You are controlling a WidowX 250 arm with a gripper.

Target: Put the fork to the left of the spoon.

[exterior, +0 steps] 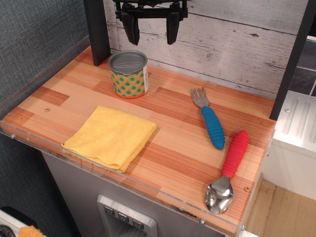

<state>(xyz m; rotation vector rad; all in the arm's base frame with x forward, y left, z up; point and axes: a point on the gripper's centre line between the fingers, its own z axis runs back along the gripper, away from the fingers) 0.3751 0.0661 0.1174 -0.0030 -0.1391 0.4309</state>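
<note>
Pincer (152, 27) hangs high at the back of the scene, above the can (128, 74), jaws spread wide with nothing between them and touching nothing. Well off to the right, the fork (209, 118) lies flat on the worktop (168, 148), tines toward the back wall, its handle end just beside the top of the spoon (228, 170). Both look light and rigid. The fork's thick ribbed blue handle should give far better purchase than the thin, slick metal neck, so mid-handle seems the place to grip, jaws across its width.
</note>
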